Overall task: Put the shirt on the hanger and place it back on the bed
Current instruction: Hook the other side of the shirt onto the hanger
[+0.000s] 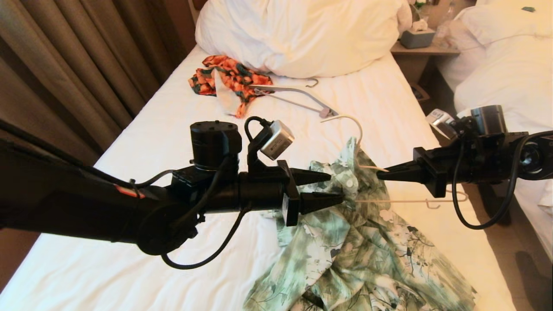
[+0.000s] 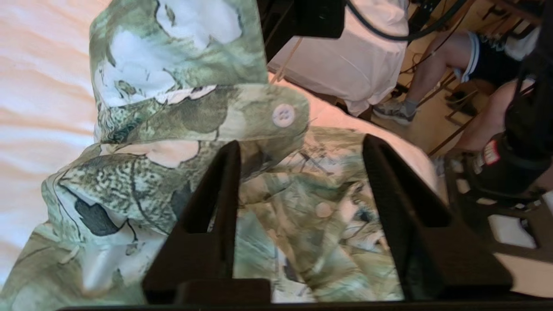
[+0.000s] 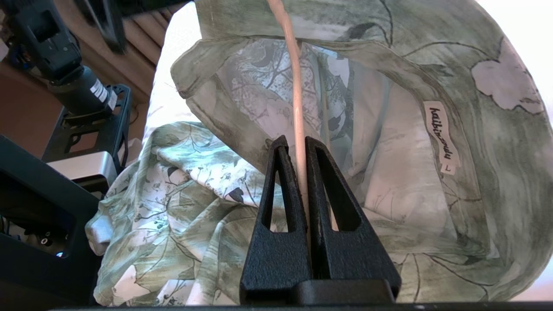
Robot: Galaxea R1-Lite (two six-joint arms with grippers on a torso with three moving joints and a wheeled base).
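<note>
The green-and-white leaf-print shirt (image 1: 358, 255) lies bunched on the bed (image 1: 142, 142), its collar end lifted over the cream-white hanger (image 1: 402, 200). My right gripper (image 1: 382, 173) is shut on the hanger's thin arm (image 3: 298, 108), holding it above the sheet with the hook pointing toward the pillow. One shoulder of the hanger is inside the shirt's neck, where a size label (image 3: 441, 136) shows. My left gripper (image 1: 337, 188) is open, its fingers (image 2: 224, 172) against the raised collar and button placket (image 2: 283, 115), with cloth lying between the jaws.
An orange-and-dark-green garment (image 1: 227, 80) and a grey hanger (image 1: 298, 97) lie near the big white pillow (image 1: 302, 34). Curtains (image 1: 73, 65) run along the left. A nightstand (image 1: 425, 49) and a second bed (image 1: 510, 73) stand at right. A seated person (image 2: 453, 73) is beyond the bed edge.
</note>
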